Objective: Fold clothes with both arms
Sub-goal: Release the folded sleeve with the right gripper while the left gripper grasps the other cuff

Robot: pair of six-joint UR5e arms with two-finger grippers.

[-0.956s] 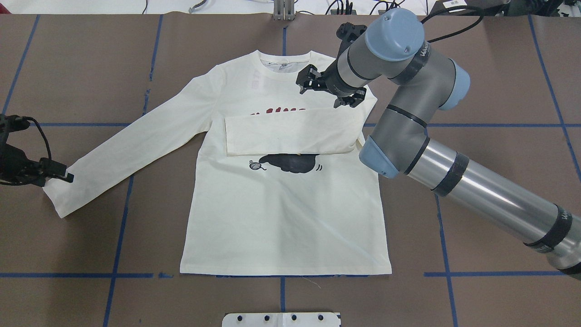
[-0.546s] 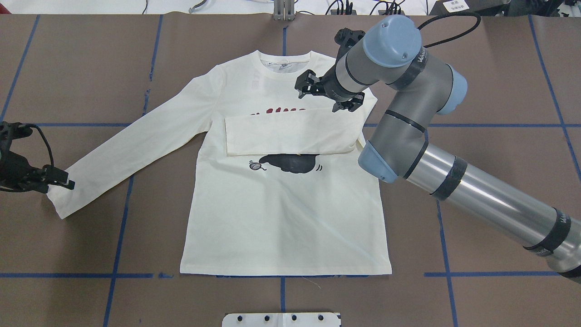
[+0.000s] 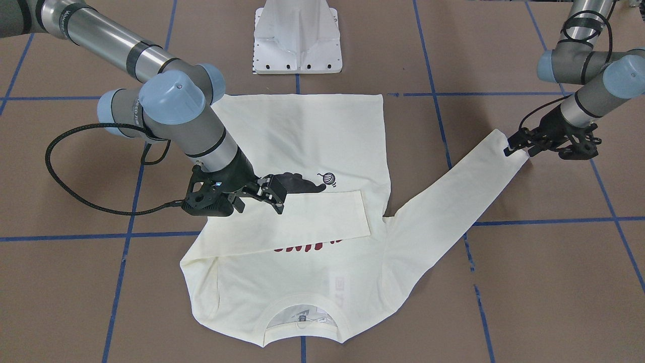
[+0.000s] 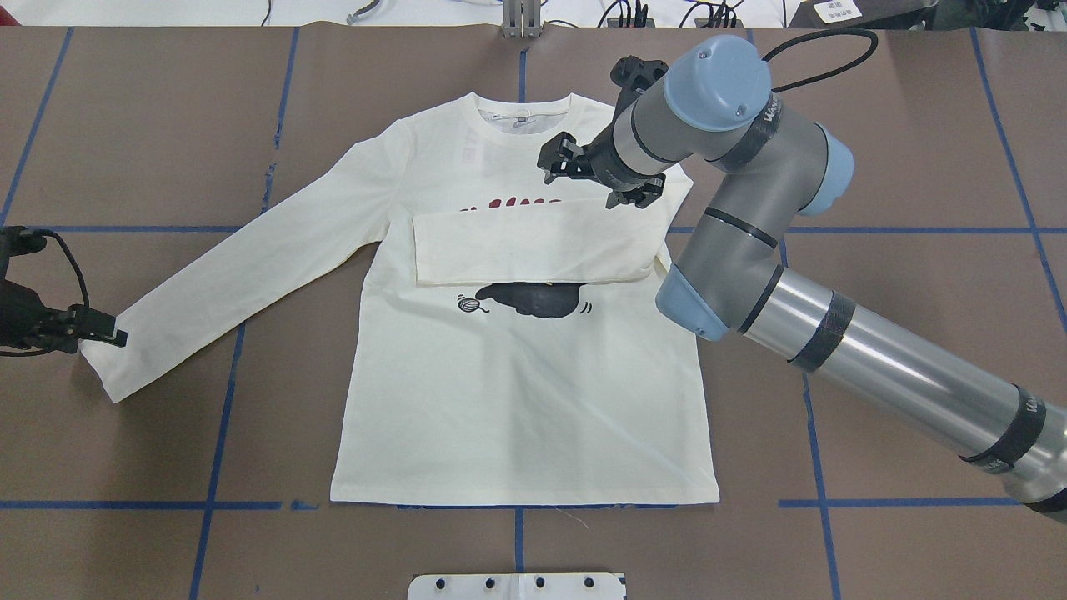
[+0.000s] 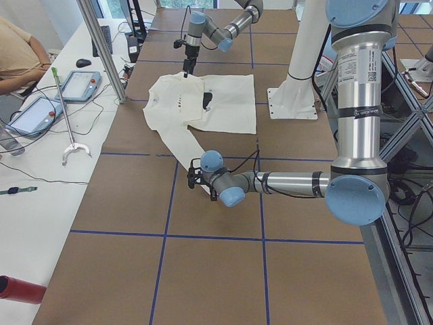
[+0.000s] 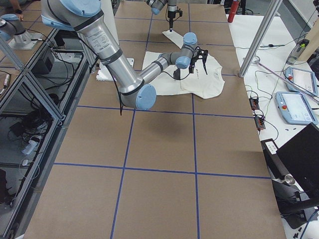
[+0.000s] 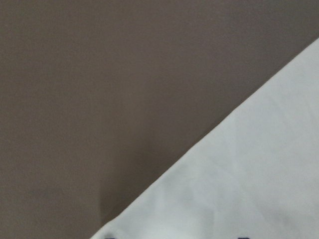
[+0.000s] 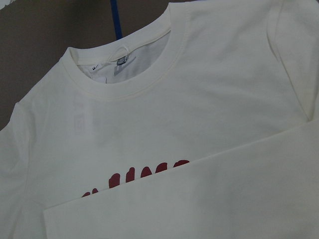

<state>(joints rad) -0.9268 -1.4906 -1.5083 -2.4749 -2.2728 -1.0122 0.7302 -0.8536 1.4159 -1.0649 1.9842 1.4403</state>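
Front view, T-shirt: cream knit, lying flat on its back on the matte brown table, collar towards this camera.
Front view, hidden: the folded sleeve crosses the chest. It covers part of the black cat print and part of the red lettering.
Front view, right gripper: black, fingers spread wide, empty, over the folded sleeve's shoulder end.
Front view, left gripper: its tip is at the cuff of the outstretched sleeve. Whether it pinches the cloth, I cannot tell.
Overhead, cut off: the left arm is out of frame, and only its gripper and cable show at the edge.
Overhead, hem: straight, lying along a blue tape line.
Left side view: a person is cropped at the corner, and a thin silver grabber pole lies on the white bench.
Right side view: both grippers are too small to judge.
Left wrist: only a diagonal cloth edge on brown.
Right wrist: ribbed round collar, with the lettering half covered.
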